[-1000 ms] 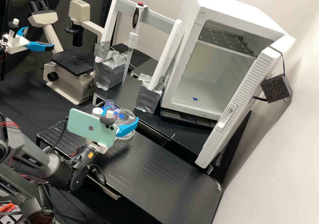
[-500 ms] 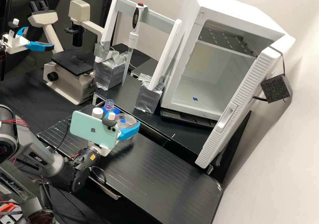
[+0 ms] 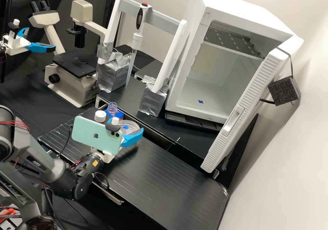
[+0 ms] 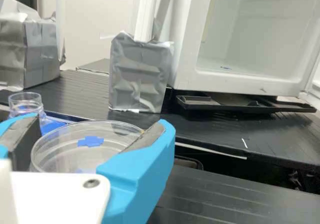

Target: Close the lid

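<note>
While one clear bottle (image 4: pixel 26 103) stands nearby, the gripper (image 3: pixel 126 125)'s got one round clear lid (image 4: pixel 64 143) pinched between two blue fingers (image 4: pixel 142 168).

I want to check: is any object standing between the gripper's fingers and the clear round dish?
Nothing visible stands in between. The clear round dish is between the fingers, and the clear bottle stands near it, outside that space.
</note>
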{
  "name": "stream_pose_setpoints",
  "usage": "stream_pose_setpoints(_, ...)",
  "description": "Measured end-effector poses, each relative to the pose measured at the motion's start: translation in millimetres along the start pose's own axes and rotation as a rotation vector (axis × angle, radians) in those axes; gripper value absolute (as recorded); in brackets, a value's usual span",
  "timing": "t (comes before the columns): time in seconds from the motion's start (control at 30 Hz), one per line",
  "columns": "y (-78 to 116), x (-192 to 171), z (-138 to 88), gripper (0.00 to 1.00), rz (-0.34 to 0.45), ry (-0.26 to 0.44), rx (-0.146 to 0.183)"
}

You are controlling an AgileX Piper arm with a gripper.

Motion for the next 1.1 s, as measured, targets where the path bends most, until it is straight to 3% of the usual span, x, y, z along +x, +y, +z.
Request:
stream_pose_setpoints(0.33,3.2,-3.7,-5.6,0.0,0.012,0.02,0.011)
stream_pose_setpoints(0.6,-7.2,2.4,-6.9,0.0,-0.06,0.054,0.014)
stream_pose_setpoints(0.8,-9.0,3.5,-3.5,0.0,-0.072,0.042,0.009)
stream_pose_setpoints(1.1,-1.4,-1.1,2.1,0.0,-0.023,-0.005,0.007)
